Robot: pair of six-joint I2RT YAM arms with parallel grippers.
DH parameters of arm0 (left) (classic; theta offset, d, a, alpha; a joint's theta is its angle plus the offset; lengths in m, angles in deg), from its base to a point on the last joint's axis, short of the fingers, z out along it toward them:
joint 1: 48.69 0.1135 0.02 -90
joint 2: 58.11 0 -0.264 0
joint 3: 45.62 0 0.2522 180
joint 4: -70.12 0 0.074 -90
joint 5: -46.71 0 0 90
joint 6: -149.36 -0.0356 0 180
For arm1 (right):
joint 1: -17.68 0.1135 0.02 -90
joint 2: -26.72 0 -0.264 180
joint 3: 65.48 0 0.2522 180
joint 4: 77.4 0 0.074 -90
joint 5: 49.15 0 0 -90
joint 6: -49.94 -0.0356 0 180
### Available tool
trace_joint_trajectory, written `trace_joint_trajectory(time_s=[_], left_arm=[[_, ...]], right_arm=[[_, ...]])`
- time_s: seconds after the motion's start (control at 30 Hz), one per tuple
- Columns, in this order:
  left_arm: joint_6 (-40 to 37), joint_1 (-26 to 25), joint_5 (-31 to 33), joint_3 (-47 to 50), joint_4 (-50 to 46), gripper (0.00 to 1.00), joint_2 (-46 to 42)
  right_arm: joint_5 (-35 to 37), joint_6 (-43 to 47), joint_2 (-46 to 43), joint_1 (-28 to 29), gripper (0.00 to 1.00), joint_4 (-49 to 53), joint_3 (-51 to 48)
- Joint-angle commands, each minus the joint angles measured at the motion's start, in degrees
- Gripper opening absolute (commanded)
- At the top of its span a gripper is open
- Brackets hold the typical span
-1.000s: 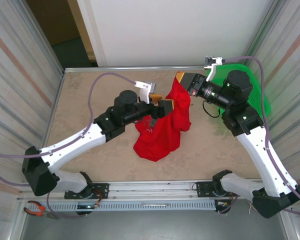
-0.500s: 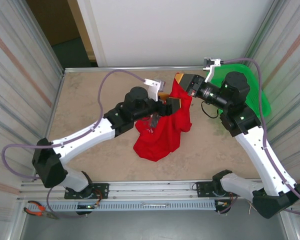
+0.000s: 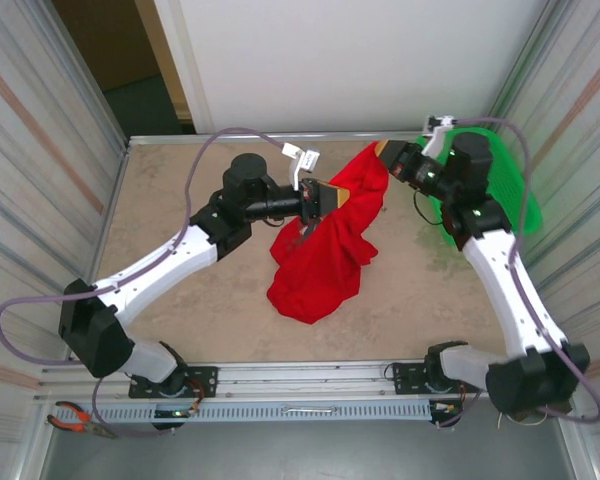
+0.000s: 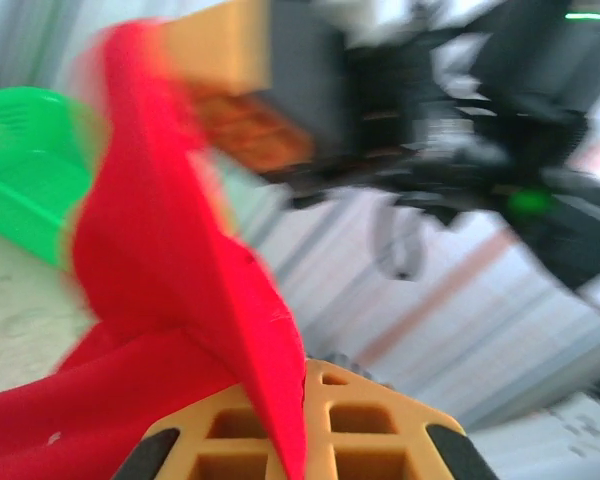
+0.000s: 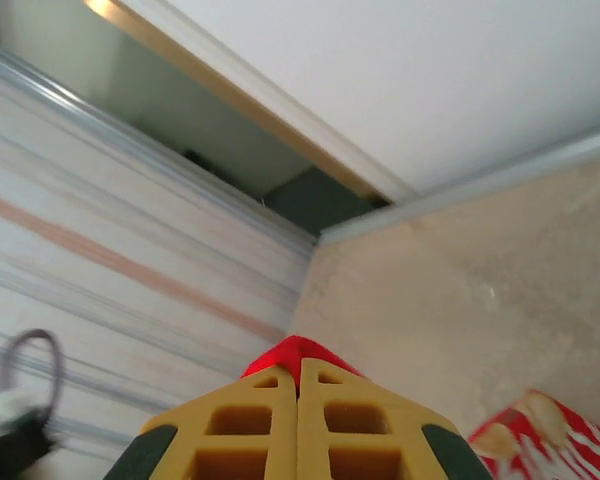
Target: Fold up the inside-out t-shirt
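The bright red inside-out t-shirt (image 3: pixel 318 262) lies bunched on the table, and its upper edge is lifted and stretched between both grippers. My left gripper (image 3: pixel 321 196) is shut on that edge at mid table. In the left wrist view the red cloth (image 4: pixel 170 250) runs down between my yellow fingers (image 4: pixel 370 420), jaws closed on it. My right gripper (image 3: pixel 386 151) is at the back, shut on the far end of the edge. The right wrist view shows a red tip of cloth (image 5: pixel 295 352) pinched between its closed fingers (image 5: pixel 355 420).
A green mesh basket (image 3: pixel 508 172) stands at the back right, just behind my right arm; it is also at the left of the left wrist view (image 4: pixel 20 160). Striped walls close in both sides. Pliers (image 3: pixel 75 418) lie off the table's front left.
My left gripper has shut on the shirt's edge. My right gripper has moved down and to the right, pulling the cloth taut between the two grippers.
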Motion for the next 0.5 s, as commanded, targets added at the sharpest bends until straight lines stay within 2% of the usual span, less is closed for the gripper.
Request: trace_joint_trajectory(time_s=[0.0, 0.07, 0.17, 0.3, 0.47], left_arm=[[6.08, 0.71, -13.46, -0.54, 9.30, 0.00, -3.16], [7.40, 1.46, -14.30, -0.08, 11.12, 0.00, -3.35], [8.20, 2.87, -15.46, 0.30, 12.21, 0.00, -3.21], [9.12, 4.00, -17.12, 0.75, 13.48, 0.00, -2.69], [9.15, 4.28, -17.24, 1.35, 13.33, 0.00, -2.32]], right_arm=[[-1.64, 3.71, 3.09, -0.59, 0.41, 3.16, -0.24], [-0.93, 5.41, 0.43, -0.76, 0.53, 4.95, -2.12], [1.27, 7.49, -6.74, -0.85, 0.62, 8.86, -4.66], [-0.29, 8.14, -15.55, -0.64, 0.67, 12.10, -5.90], [-2.88, 5.92, -18.69, 0.89, 0.71, 10.72, -6.14]])
